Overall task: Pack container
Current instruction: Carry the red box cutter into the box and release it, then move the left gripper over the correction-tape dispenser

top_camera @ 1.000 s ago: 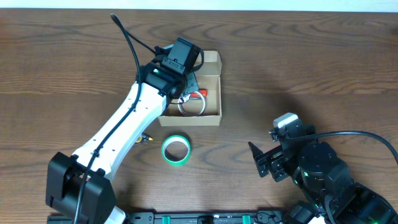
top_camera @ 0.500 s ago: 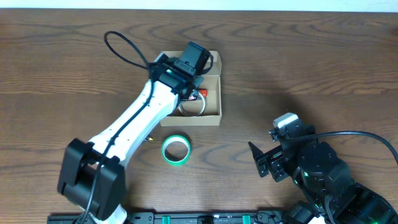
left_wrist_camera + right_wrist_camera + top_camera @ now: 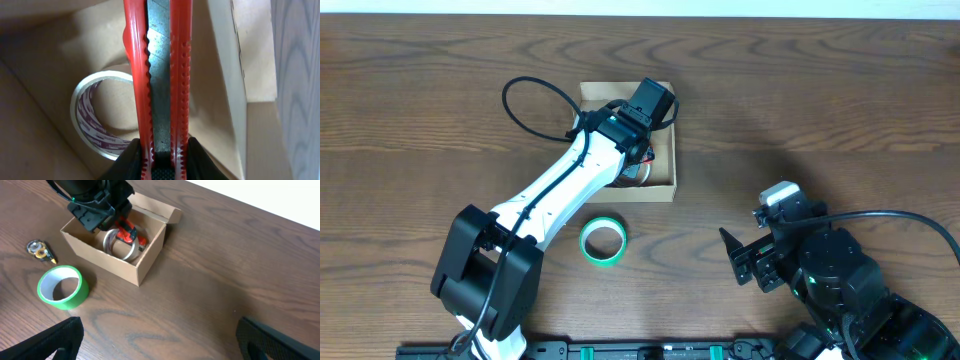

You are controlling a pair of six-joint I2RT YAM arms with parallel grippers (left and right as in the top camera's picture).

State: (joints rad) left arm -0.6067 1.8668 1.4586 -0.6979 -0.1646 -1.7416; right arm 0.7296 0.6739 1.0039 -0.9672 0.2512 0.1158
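Observation:
The container (image 3: 665,178) is an open tan cardboard box at the table's back centre, also seen in the right wrist view (image 3: 145,267). My left gripper (image 3: 162,150) reaches down into it, shut on a red utility knife (image 3: 160,75) that points along the box's right wall. In the right wrist view, the knife (image 3: 129,233) hangs just above a clear tape roll (image 3: 117,247) lying on the box floor. That roll (image 3: 90,125) has a maroon-printed core. My right gripper (image 3: 160,345) stands open over bare table at the front right, nothing between its fingers.
A green tape roll (image 3: 603,241) lies on the table in front of the box. A small yellow and silver object (image 3: 40,250) sits left of it. The box's lid flap (image 3: 167,211) stands open at the far side.
My left arm has swung right and lower into the box, still holding the red knife. The right arm has not moved.

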